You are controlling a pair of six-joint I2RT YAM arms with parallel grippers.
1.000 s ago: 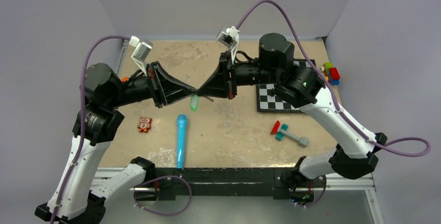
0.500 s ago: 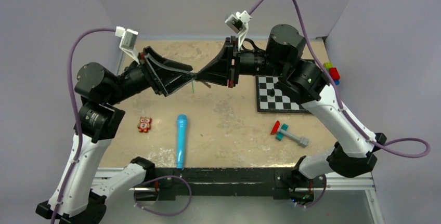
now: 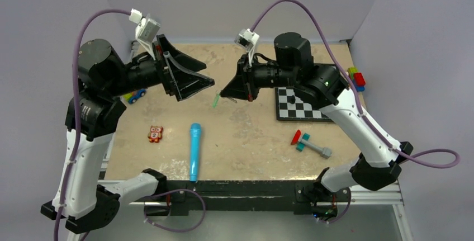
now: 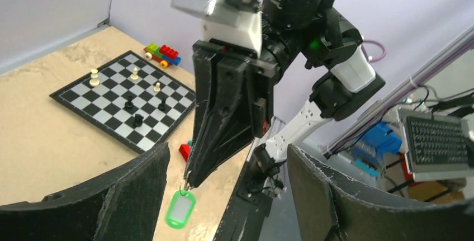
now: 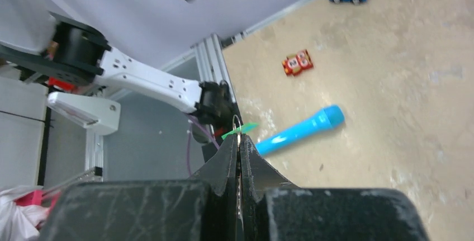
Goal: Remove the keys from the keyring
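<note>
The right gripper [image 3: 222, 94] is shut on a thin metal keyring [image 5: 237, 123], held in the air above the table's middle. A green plastic tag [image 3: 215, 101] dangles from the ring. The left wrist view shows the same ring [image 4: 188, 182] at the right gripper's tips, with the tag [image 4: 179, 209] below. The keys cannot be made out; only a sliver of metal shows between the right gripper's [image 5: 238, 139] pressed fingers. To the left of the ring and apart from it, the left gripper [image 3: 209, 74] stands open, and nothing is between its fingers [image 4: 140, 190].
A blue toy microphone [image 3: 194, 150] and a small red toy [image 3: 155, 134] lie near the front. A toy car [image 3: 134, 95] sits at the left. A chessboard [image 3: 302, 107] with pieces, coloured bricks [image 3: 355, 79] and a red-teal toy with a grey handle [image 3: 310, 143] lie on the right.
The left gripper has opened, let go at the ring and risen a little. The right gripper stays shut on the ring, now a little lower.
</note>
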